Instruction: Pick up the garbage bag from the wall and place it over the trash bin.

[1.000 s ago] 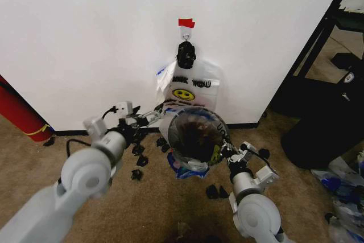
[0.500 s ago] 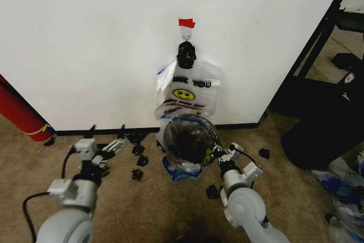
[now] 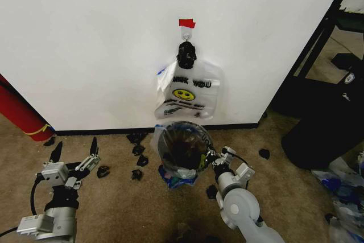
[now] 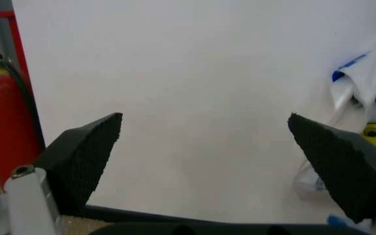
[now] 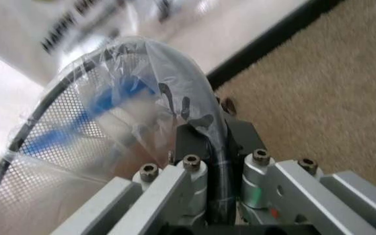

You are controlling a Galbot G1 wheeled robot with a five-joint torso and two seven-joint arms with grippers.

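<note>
The trash bin (image 3: 183,147), dark mesh, is being lowered to the carpet below the wall (image 3: 85,38). The see-through garbage bag (image 3: 170,176) with blue patches is draped over it and bunches at its base. My right gripper (image 3: 209,156) is shut on the bin's near-right rim, with the plastic caught under it. In the right wrist view the black rim (image 5: 198,93) runs between the fingers of the right gripper (image 5: 215,161), and the bag (image 5: 109,110) covers the mesh. My left gripper (image 3: 75,147) is open, low at the far left, apart from the bin. It (image 4: 207,147) faces the bare wall.
A white "THANK YOU" bag (image 3: 187,92) hangs from a hook (image 3: 185,35) under red tape (image 3: 186,23). A red cylinder (image 3: 20,115) leans at the left. Black scraps (image 3: 139,160) litter the carpet. Dark furniture (image 3: 324,123) and more bags (image 3: 341,183) sit at the right.
My left arm has let go of the bin and pulled back down to the left, gripper open. The bin with the bag has sunk lower, the right gripper still on its rim.
</note>
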